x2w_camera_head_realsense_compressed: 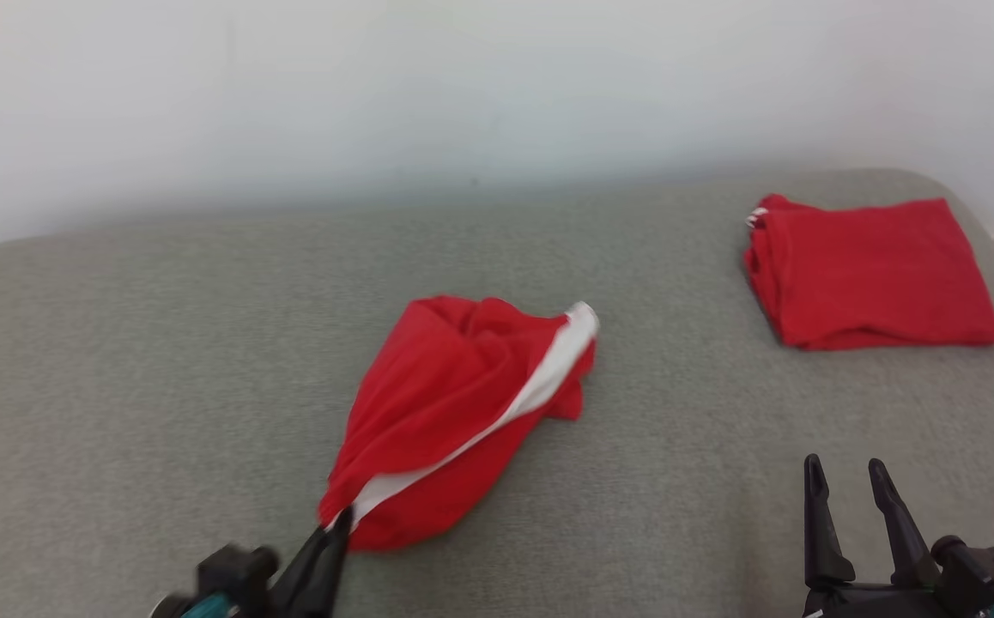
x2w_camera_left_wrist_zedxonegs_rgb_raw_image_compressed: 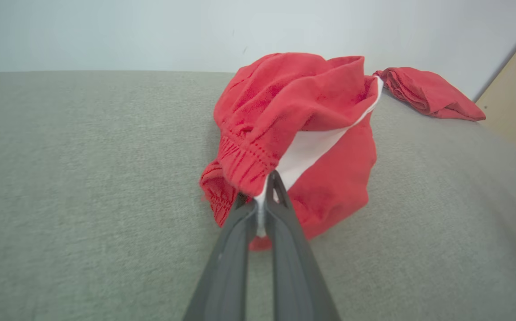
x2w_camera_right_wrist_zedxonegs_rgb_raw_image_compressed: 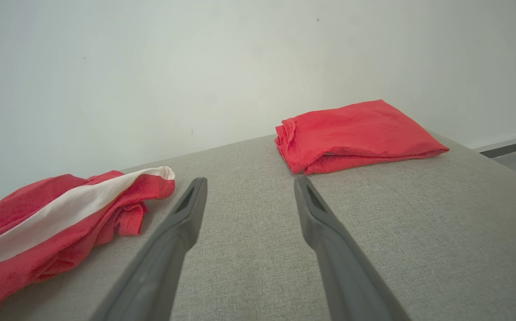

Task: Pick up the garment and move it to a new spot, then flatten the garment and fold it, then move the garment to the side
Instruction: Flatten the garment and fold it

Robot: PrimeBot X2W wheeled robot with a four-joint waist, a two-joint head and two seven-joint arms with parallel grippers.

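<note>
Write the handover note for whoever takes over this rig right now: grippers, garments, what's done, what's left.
Left gripper: shut on the near edge of the crumpled red garment, pinching it at its white stripe.
Right gripper: open, holding nothing, low at the right over the grey surface.
Garment: bunched up mid-surface, its bulk resting on the cloth.
A folded red garment lies at the far right; leave it alone.
Done: the grasp only.
Left: lift and move the garment to a new spot, flatten it, fold it, then move it aside.
</note>
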